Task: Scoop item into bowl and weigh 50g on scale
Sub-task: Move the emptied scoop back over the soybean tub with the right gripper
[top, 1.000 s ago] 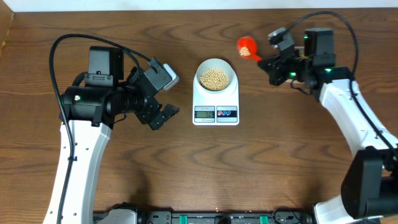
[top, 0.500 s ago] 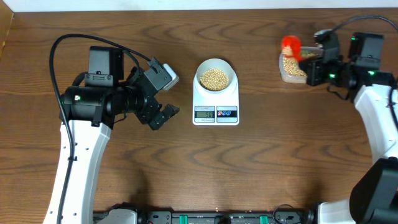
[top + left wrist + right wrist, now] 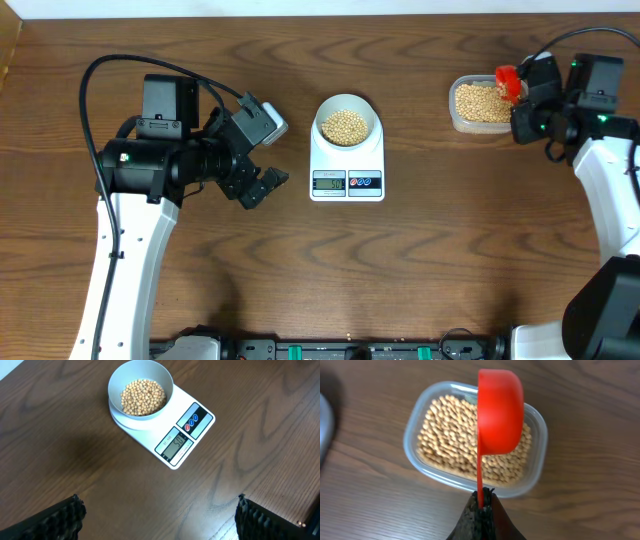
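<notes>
Overhead: tan round beans (image 3: 347, 125) heaped

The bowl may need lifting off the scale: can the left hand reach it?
Probably yes: the left hand is open and empty, with nothing between it and the bowl on the scale.

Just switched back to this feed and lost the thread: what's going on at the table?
The right pincer is shut on the handle of the red scoop, holding it tipped sideways above the clear tub of beans. The bowl, partly filled with beans, sits on the scale mid-table. The left pincer hangs open beside the scale, holding nothing.
</notes>
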